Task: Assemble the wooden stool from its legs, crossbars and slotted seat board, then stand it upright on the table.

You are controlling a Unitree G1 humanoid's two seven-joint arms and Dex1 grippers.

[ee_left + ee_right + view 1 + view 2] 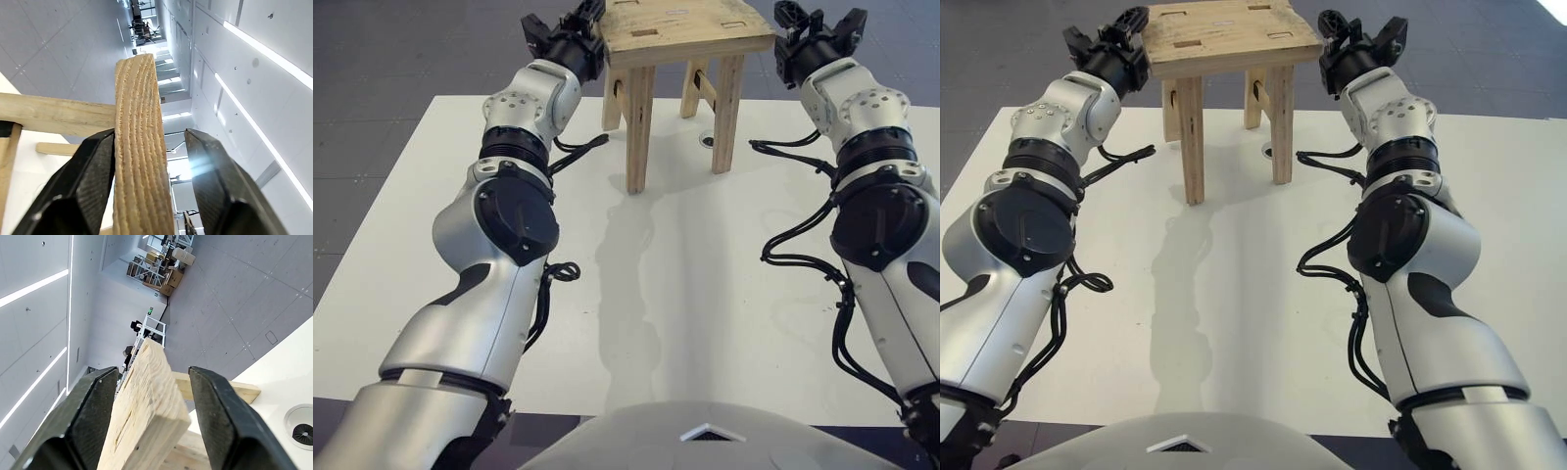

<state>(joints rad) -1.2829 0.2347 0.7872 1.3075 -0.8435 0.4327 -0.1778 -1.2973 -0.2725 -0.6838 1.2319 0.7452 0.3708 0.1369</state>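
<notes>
2 pairs of jaws open astride seat board of upright stool, far edge off-frame.

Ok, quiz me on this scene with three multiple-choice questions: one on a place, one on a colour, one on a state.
1. Where is the stool? A on the table; B on the floor; C held in the air.
2. Table colour? A black; B white; C green.
3. The left tool is: A shut on a leg; B open astride the seat board; C shut, empty.
Answers: A, it stands upright on the table; B, its surface is white; B, a gap shows beside the board's edge.
</notes>
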